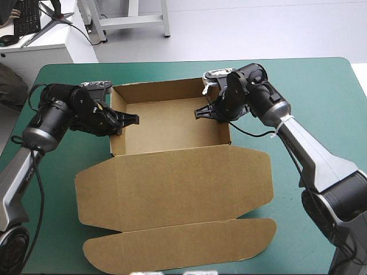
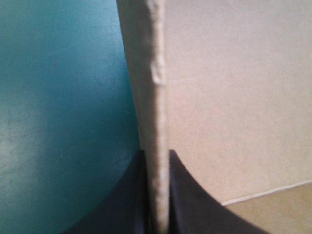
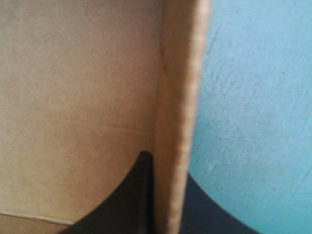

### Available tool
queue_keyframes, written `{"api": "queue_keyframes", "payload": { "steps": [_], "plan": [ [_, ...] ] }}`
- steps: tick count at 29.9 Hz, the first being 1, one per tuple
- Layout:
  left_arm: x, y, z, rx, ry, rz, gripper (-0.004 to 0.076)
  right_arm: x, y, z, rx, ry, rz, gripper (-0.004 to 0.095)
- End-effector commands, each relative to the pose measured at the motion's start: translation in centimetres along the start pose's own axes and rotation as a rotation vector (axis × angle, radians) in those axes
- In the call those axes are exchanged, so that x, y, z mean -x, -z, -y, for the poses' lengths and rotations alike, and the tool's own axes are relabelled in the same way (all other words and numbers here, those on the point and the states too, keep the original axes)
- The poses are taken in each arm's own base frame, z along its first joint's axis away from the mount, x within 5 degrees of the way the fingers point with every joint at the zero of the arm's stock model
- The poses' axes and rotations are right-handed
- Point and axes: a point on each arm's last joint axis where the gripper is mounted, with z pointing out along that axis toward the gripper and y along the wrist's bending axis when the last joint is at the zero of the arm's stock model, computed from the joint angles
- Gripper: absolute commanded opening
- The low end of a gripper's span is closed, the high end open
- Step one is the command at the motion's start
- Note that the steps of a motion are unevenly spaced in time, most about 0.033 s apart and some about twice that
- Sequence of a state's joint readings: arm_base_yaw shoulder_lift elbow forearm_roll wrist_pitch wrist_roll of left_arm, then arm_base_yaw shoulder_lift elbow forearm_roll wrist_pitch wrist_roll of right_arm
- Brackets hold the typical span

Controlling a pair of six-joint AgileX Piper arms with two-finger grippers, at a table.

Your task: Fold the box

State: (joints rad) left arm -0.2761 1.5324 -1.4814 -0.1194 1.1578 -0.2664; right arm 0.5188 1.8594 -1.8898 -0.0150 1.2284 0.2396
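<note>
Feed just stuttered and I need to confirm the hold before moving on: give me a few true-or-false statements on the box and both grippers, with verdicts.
1. The box stands as an open tray with its walls raised. True.
2. The left gripper is shut on the box's left wall. True.
3. The right gripper hangs open above the table, clear of the box. False: it is shut on the box's right wall.
4. The lid is folded over the tray. False: it hangs open, on the tray's near side.
</note>
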Motion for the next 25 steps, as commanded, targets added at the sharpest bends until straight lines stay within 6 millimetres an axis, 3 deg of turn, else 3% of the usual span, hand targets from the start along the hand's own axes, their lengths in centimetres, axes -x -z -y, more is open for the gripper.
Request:
{"api": "queue_keyframes", "payload": {
  "steps": [1,8,13,19,25],
  "plan": [
    [1.1,1.6,1.4,0.017,-0.082,0.067,-0.001,0.1,3.4,1.0,-0.07,0.044,0.077,-0.0001],
    [3.2,-0.5,3.8,0.089,-0.138,-0.001,-0.001,0.3,2.0,1.0,-0.086,0.048,0.05,-0.0001],
    [4.4,-2.6,4.6,0.063,-0.128,-0.03,-0.001,0.7,0.7,2.6,-0.086,-0.009,0.019,-0.0001],
    [4.6,-6.4,4.8,0.061,-0.126,-0.119,-0.001,1.2,-1.1,5.6,-0.027,-0.094,-0.031,0.0],
    [4.4,-9.4,5.1,0.031,-0.135,-0.199,-0.001,1.3,-4.0,5.9,-0.038,-0.098,-0.094,0.0]
  ]
}}
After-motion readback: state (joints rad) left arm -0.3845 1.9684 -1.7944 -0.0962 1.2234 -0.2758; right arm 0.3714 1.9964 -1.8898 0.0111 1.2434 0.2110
